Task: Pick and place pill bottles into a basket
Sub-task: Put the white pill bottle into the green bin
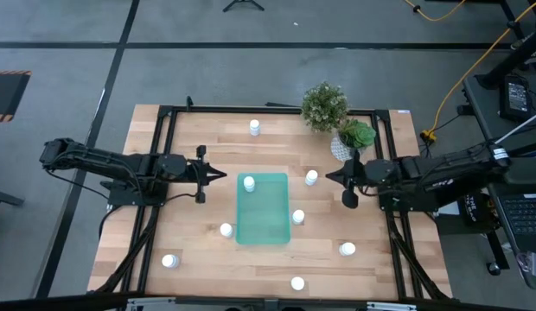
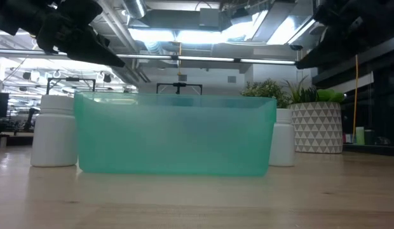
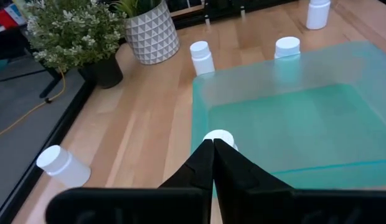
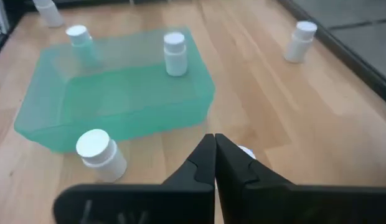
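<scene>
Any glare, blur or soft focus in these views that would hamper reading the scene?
Low view: bright ceiling lights glare behind the basket, and both arms show as dark silhouettes. Left wrist view: the shut left pincer is soft up close. Right wrist view: the bottle beside the basket looks slightly blurred. High view: evenly lit.

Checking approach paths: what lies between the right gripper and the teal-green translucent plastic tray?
One small white pill bottle stands between right gripper and tray, seen from the high view.

Left gripper (image 1: 223,174): fingers closed tip to tip, empty, pointing right, raised above worktop. Right gripper (image 1: 328,177): fingers closed, empty, pointing left. Both arms extended inward, level.
</scene>
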`<action>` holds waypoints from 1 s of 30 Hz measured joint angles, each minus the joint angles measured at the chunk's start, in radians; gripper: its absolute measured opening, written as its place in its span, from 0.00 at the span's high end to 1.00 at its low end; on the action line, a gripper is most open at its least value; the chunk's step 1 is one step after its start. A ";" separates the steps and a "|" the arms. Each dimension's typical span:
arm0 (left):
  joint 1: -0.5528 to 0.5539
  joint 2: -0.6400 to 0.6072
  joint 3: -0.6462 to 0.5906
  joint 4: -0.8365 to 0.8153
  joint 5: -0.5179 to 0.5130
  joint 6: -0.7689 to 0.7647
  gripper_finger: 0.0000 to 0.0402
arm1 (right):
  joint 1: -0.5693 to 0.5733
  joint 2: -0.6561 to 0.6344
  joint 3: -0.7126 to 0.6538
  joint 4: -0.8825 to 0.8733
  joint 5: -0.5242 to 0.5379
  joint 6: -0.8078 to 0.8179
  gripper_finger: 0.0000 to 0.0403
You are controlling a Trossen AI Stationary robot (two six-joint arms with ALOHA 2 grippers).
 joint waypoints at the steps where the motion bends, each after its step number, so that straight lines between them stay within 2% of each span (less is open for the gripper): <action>1: 0.000 0.000 0.000 0.000 0.000 0.000 0.99 | 0.000 0.016 0.004 -0.004 0.000 0.000 0.99; 7: 0.000 0.000 0.000 0.005 0.000 0.000 0.98 | -0.003 0.081 0.004 -0.020 0.000 -0.001 0.98; 10: 0.000 0.000 0.000 0.006 -0.001 0.000 0.97 | -0.003 0.093 0.004 -0.027 0.000 0.001 0.94; 23: 0.000 0.000 0.000 0.006 -0.053 -0.002 0.96 | -0.003 0.150 0.004 -0.037 0.001 0.020 0.48; 30: 0.000 0.000 0.000 0.006 -0.053 -0.003 0.96 | -0.003 0.200 0.004 -0.036 0.056 0.021 0.31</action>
